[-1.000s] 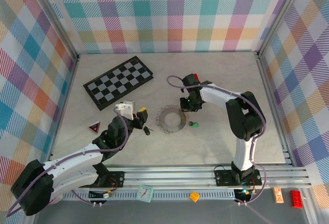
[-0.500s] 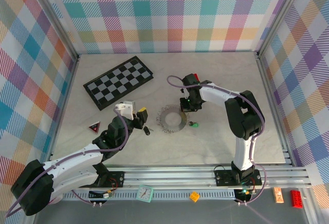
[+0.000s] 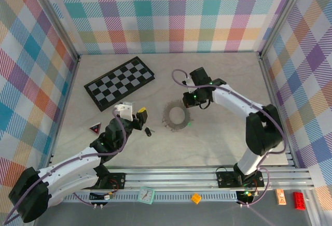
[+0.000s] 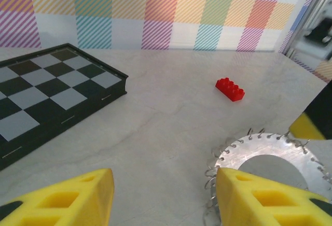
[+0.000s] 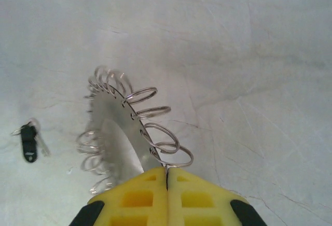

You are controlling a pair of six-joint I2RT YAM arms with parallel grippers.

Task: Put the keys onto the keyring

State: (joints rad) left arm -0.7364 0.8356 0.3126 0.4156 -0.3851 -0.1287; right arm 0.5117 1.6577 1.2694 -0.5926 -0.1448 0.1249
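Robot lab test cell, plaid backdrop walls point(image 3: 171, 13), aluminium frame rail point(image 3: 176, 177), pale tabletop point(image 3: 218, 143)

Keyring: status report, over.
Right gripper shut on keyring rim. Left gripper open, empty, beside the ring. Black key lying loose near left gripper, not yet threaded. Nothing between key and ring.
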